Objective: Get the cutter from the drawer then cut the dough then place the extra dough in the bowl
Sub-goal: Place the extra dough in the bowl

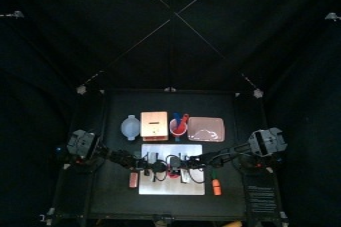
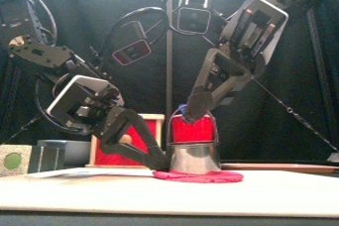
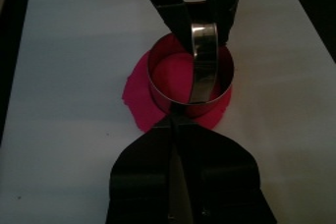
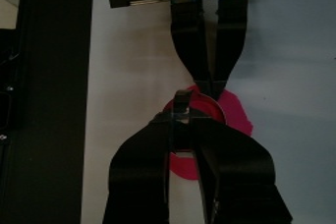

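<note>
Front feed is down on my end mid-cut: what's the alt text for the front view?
A round metal cutter stands on flat pink dough on the white board, held by both grippers: the left gripper grips its lower left side, the right gripper comes down onto its top. Behind stand a red cup and a wooden box's red drawer front.

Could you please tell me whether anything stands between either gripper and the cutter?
Nothing visible does: the left gripper and the right gripper both clamp the metal cutter, which sits on the pink dough on the white cutting board.
</note>
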Available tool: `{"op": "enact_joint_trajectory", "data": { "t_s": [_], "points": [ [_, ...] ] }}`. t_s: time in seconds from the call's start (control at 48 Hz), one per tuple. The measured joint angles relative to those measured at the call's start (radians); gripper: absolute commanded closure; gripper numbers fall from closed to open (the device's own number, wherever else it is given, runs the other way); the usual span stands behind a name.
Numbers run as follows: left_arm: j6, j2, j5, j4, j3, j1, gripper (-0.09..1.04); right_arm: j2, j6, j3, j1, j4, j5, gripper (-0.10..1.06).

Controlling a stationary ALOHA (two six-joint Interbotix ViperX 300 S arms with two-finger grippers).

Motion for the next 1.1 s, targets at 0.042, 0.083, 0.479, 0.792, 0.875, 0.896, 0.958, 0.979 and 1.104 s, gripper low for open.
{"op": "enact_joint_trajectory", "data": {
  "t_s": [0.042,0.083,0.479,0.792,0.875,0.896,0.958,0.979,1.104],
  "points": [
    [0.0,0.0,0.0,0.0,0.0,0.0,0.46,0.0,-0.002,-0.002,0.002,-0.005,0.002,0.48],
    [0.0,-0.002,0.0,0.0,0.0,0.0,0.46,-0.003,-0.002,-0.002,0.002,-0.009,0.006,0.48],
    [-0.002,0.0,0.006,0.0,0.0,0.002,0.46,-0.153,-0.002,0.005,-0.025,-0.075,0.06,0.48],
    [-0.003,-0.011,0.008,-0.02,0.011,0.006,0.46,-0.307,0.002,0.155,-0.057,-0.078,0.129,0.48],
    [-0.003,-0.025,0.009,-0.023,0.026,0.011,0.46,-0.334,0.009,0.198,-0.057,-0.074,0.13,0.48],
    [-0.003,-0.029,0.009,-0.023,0.032,0.012,0.46,-0.341,0.012,0.209,-0.057,-0.072,0.13,0.48],
    [-0.003,-0.043,0.012,-0.025,0.048,0.015,0.46,-0.354,0.021,0.239,-0.055,-0.072,0.129,0.48],
    [-0.003,-0.048,0.014,-0.026,0.052,0.018,0.46,-0.357,0.02,0.249,-0.055,-0.072,0.13,0.48],
    [-0.003,-0.077,0.023,-0.034,0.075,0.034,0.46,-0.36,0.021,0.287,-0.054,-0.071,0.129,0.46]
  ]
}}
